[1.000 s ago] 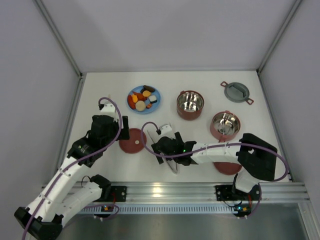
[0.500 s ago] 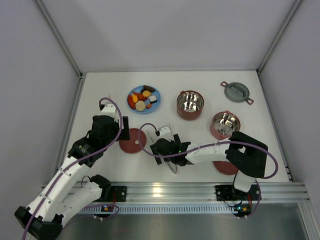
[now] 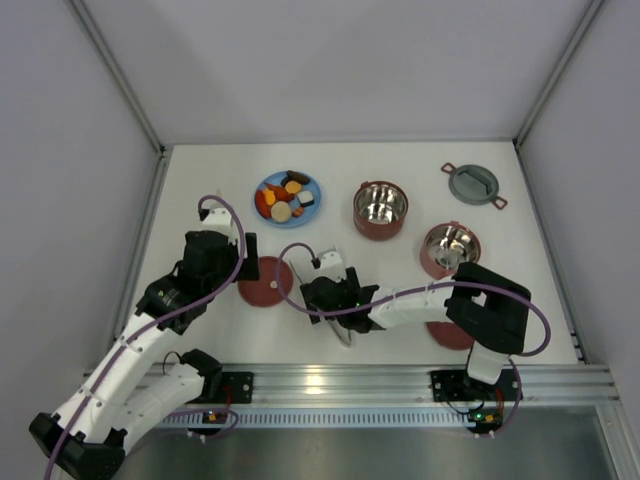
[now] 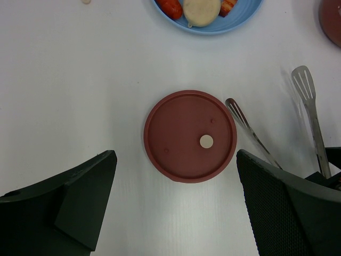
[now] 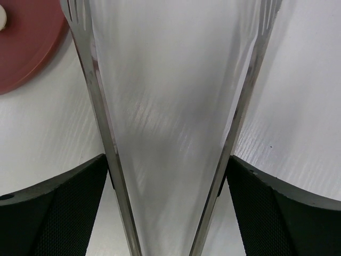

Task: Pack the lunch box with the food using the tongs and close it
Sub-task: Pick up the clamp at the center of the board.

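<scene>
**Tongs** [image 5: 100, 122]: flat on the table [image 3: 210, 180], centre front, just right of a lid [image 4: 191, 136]. The tips point to the far side and the joined end to the near edge. In the right wrist view the two arms form a V that narrows toward the camera.

**Right gripper** [image 5: 168, 162]: low over the tongs and straddling them. Jaws are wide apart, with both tong arms between them. Each finger [image 5: 58, 208] lies just outside one arm, at or against its outer edge. Whether they press cannot be told, and the V is not squeezed.

**Left gripper** [image 4: 176, 210]: over the lid, jaws fully apart, holding nothing. The lid lies between its fingers in the wrist view, untouched.

**Lunch box**, unstacked:
- Two bowls [image 3: 380, 208] [image 3: 450, 250], open and upright, right of centre.
- A grey cover [image 3: 472, 183], far right.
- A second lid [image 3: 455, 335], near right, partly under the right arm.

**Food** [image 3: 285, 198]: all on the blue plate [image 4: 245, 10], on the far side beyond the first lid and well apart from the tongs' tips.
</scene>
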You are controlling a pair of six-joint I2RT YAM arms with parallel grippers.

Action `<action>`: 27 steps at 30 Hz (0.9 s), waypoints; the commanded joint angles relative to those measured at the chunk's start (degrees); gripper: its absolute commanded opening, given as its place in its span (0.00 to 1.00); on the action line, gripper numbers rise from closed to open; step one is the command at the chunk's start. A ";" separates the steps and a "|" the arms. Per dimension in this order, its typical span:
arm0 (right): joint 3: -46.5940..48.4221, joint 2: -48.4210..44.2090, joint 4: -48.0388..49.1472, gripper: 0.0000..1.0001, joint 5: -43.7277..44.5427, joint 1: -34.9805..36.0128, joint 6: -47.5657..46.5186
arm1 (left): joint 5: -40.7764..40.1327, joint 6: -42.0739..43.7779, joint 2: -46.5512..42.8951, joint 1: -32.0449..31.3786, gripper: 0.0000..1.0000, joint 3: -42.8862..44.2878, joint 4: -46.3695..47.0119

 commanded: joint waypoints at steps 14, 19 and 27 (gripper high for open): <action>-4.05 0.30 -0.01 0.96 1.24 4.06 1.61 | -0.71 -0.58 -0.42 -0.23 0.99 -0.35 0.62; -4.48 1.44 0.16 0.96 1.60 5.29 1.69 | -0.88 -0.67 -0.15 -0.15 0.99 -0.35 0.54; -5.10 2.05 0.69 0.94 2.13 5.21 2.31 | -0.88 -0.67 -0.15 -0.15 0.99 -0.35 0.45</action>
